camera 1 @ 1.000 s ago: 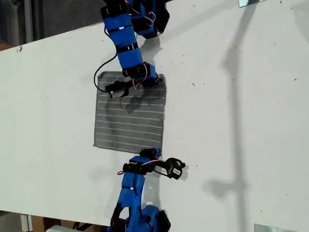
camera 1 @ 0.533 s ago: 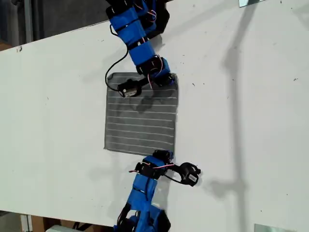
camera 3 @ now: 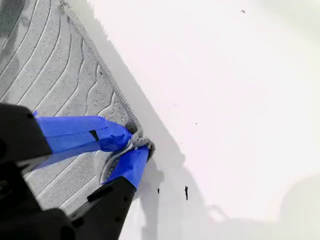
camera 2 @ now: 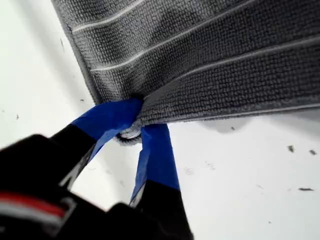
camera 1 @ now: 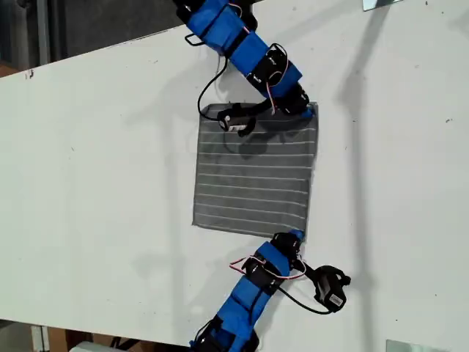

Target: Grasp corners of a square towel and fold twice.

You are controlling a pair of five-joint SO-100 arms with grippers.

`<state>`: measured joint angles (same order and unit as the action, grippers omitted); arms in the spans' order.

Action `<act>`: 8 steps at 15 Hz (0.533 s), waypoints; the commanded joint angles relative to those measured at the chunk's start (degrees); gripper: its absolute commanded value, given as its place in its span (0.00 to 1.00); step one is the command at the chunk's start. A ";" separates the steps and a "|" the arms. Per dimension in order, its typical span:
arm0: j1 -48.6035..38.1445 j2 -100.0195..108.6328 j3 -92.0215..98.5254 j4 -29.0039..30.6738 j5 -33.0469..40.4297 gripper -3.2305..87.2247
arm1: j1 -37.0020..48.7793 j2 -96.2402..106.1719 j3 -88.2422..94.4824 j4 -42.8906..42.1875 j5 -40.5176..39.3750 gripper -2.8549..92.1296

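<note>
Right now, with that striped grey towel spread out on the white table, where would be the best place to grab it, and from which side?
By its corners. The towel is spread out, so only a tip at its edge can be pinched, coming in from outside the cloth. My first claw and my second claw each already pinch one such corner.

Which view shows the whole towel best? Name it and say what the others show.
The exterior view: the towel is spread out with all four edges visible. The first wrist view shows only one corner pinched in my first gripper. The second wrist view shows another corner bunched in my second gripper.
</note>
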<state>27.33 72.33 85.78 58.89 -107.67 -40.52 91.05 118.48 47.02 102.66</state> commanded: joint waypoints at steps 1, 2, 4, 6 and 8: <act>1.23 1.49 -4.57 0.18 1.05 0.03 | -2.46 2.11 -4.83 0.00 1.32 0.03; 0.44 1.76 -7.73 2.37 3.69 0.03 | -1.67 1.76 -10.20 6.15 0.70 0.03; -3.43 0.70 -15.21 7.73 10.02 0.03 | 2.55 -0.70 -20.65 18.72 -4.22 0.03; -8.44 0.70 -21.01 13.62 15.91 0.03 | 8.44 0.97 -22.68 24.35 -9.40 0.03; -15.12 1.41 -22.15 17.58 21.36 0.03 | 15.91 3.43 -21.88 30.59 -12.39 0.03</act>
<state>17.14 72.16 66.97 73.92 -89.65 -29.36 90.35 99.40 73.74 92.29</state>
